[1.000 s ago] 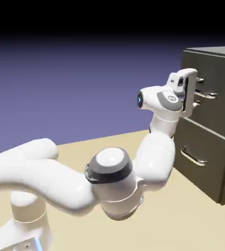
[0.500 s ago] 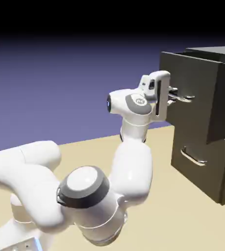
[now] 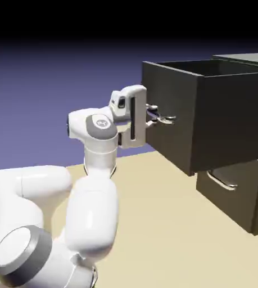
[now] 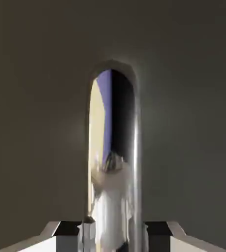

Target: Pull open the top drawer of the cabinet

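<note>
- The white arm (image 3: 91, 208) is rising from the lower left of the exterior view.
- The gripper (image 3: 153, 117) is pointing level toward the right, its 2 fingers (image 4: 68, 231) pinching the silver handle (image 4: 113, 162).
- The top drawer (image 3: 204, 115) is standing well out of the cabinet (image 3: 254, 191), its box jutting left over the table (image 3: 170, 225).
- The lower drawer (image 3: 229, 188) is sitting flush and shut.

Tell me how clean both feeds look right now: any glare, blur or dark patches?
Exterior view: sharp, evenly lit, backdrop fading to black at the top; the top drawer interior is dark. Hand view: the drawer front fills the frame, dim and slightly soft; the silver handle mirrors the scene brightly, with a pale halo round its curve.
</note>
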Robot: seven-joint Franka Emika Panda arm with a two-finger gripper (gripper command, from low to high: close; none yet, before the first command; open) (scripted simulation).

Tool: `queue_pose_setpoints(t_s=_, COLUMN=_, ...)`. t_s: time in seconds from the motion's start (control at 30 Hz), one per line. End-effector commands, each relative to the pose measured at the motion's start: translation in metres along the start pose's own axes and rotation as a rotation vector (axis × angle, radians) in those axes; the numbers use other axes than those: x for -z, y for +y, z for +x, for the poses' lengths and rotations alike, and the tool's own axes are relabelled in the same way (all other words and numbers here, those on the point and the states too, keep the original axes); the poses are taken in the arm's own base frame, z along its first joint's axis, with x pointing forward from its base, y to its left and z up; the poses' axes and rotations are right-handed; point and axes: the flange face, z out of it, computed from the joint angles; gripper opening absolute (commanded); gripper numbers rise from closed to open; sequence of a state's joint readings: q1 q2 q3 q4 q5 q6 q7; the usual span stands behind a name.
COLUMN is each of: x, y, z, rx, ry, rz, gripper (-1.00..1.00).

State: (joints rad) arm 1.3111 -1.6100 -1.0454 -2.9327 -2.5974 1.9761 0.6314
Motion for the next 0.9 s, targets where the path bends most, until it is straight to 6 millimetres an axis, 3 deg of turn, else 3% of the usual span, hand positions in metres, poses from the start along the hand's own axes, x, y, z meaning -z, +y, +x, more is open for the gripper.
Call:
queue_pose_setpoints(t_s=0.0, x=-0.003, y=0.002, z=-0.001, rx=0.002, ry=0.001, rz=-0.015, gripper=-1.0)
queue_pose_setpoints(t_s=0.53, x=-0.047, y=0.003, z=0.001, rx=0.014, ry=0.024, rz=-0.019, gripper=-1.0)
queue_pose_setpoints(t_s=0.63, x=-0.036, y=-0.001, z=0.003, rx=0.0, ry=0.015, rz=0.026, gripper=-1.0)
queue_pose_setpoints(t_s=0.77, x=0.001, y=-0.001, z=0.003, rx=-0.009, ry=0.009, rz=0.043, gripper=-1.0)
queue_pose_setpoints(t_s=0.8, x=0.001, y=-0.001, z=0.003, rx=-0.009, ry=0.009, rz=0.043, gripper=1.0)
queue_pose_setpoints(t_s=0.87, x=0.012, y=0.0, z=0.003, rx=-0.012, ry=0.009, rz=0.044, gripper=1.0)
